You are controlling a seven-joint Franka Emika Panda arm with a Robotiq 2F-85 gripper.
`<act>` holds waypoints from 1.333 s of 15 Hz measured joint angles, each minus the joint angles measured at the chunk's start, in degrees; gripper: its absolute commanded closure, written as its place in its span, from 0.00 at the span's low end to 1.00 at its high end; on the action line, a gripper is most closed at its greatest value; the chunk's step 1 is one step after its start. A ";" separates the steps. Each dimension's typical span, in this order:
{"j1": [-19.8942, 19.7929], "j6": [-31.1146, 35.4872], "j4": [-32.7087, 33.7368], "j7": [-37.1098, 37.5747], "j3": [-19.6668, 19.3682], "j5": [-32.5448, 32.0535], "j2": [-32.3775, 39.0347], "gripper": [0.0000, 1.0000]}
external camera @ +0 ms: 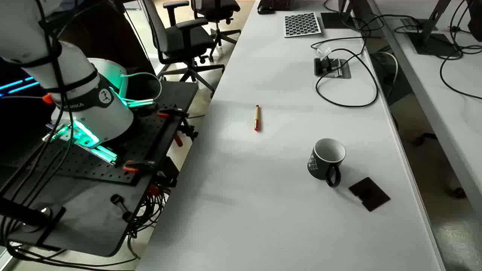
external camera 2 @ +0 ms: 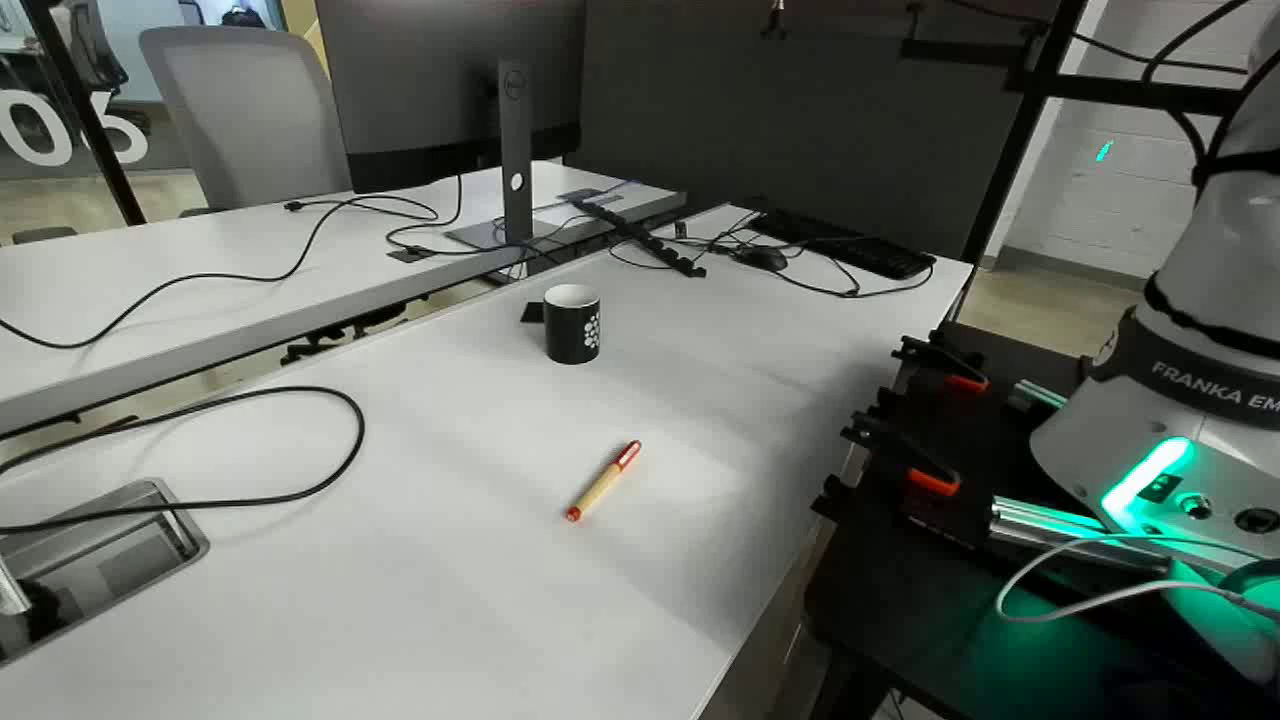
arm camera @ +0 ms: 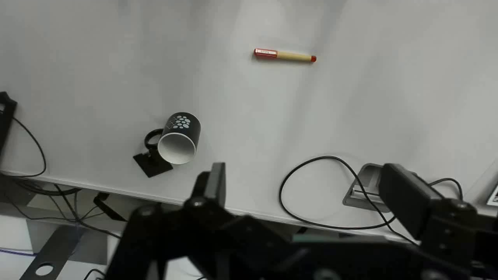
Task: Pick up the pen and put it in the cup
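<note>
The pen (external camera: 257, 118) lies flat on the white table, with a red cap and a pale tan body ending in red. It also shows in an exterior view (external camera 2: 602, 484) and in the wrist view (arm camera: 293, 56). The black cup (external camera: 320, 165) stands upright, with a pale inside, a side handle and white dots. It also shows in an exterior view (external camera 2: 572, 332) and in the wrist view (arm camera: 182, 128). My gripper (arm camera: 304, 168) is wide open with nothing between its fingers, above the table and apart from both things. Neither exterior view shows the gripper.
A flat black square pad (external camera: 369, 194) lies beside the cup. A looped black cable (external camera: 346, 105) runs by a recessed socket box (external camera 2: 100, 560) near the table's edge. A laptop-like keyboard (external camera: 302, 25) and a second table with a monitor (external camera 2: 455, 80) stand farther off.
</note>
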 measured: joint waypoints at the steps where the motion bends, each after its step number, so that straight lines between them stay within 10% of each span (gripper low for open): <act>1: 0.00 0.00 0.00 0.00 0.00 0.00 0.00 0.00; 20: 4.01 -12.96 1.27 -18.18 1.16 -10.55 12.59 0.00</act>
